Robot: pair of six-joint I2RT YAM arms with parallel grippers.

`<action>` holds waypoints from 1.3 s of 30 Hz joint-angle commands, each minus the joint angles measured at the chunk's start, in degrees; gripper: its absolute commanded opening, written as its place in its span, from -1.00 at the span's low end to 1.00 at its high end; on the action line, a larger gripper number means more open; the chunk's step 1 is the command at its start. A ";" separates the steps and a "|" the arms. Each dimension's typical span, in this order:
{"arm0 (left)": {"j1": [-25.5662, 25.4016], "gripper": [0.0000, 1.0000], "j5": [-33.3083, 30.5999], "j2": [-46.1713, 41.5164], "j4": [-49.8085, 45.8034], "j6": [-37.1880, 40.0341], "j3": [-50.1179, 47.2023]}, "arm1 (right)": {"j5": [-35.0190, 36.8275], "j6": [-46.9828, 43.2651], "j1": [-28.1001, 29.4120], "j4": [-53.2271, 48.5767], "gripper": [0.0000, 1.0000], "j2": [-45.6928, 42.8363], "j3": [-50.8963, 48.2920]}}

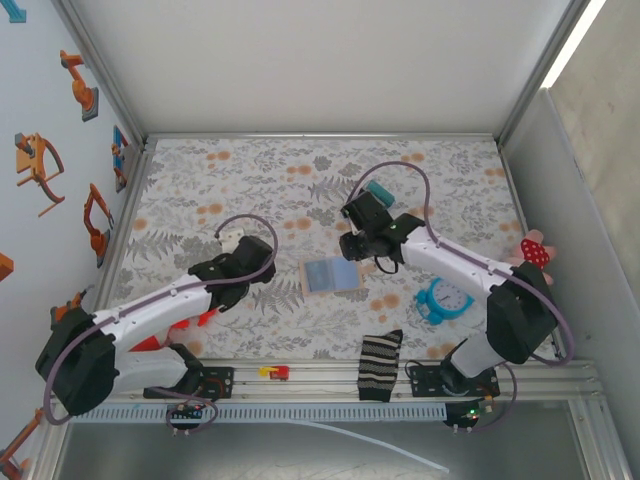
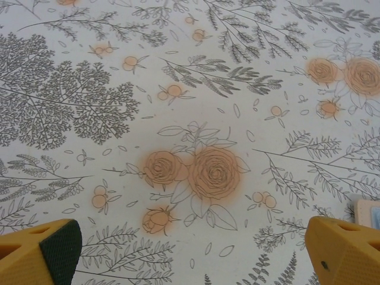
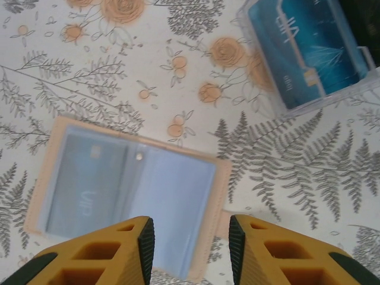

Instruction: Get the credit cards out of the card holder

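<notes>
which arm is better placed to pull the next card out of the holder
Right. The right tool hangs close to the open card holder with a card inside; the left tool sits off over bare tablecloth.

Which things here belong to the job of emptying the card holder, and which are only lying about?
For the job: card holder, VIP card inside it, right hand.
Lying about: blue alarm clock, striped sock.
</notes>
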 commanded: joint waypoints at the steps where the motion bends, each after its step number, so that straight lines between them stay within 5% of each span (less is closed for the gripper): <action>1: 2.45 0.94 1.47 -3.96 1.07 -1.68 -2.81 | 4.63 6.94 3.57 1.00 -0.23 -0.31 -0.54; 14: 10.03 0.94 4.02 -15.48 0.10 -2.33 -8.09 | 4.85 10.24 13.36 0.38 -0.23 7.85 3.17; 39: 11.27 0.94 3.28 -20.71 -0.67 -3.28 -11.46 | 4.09 10.87 16.14 -1.21 -0.07 21.43 8.64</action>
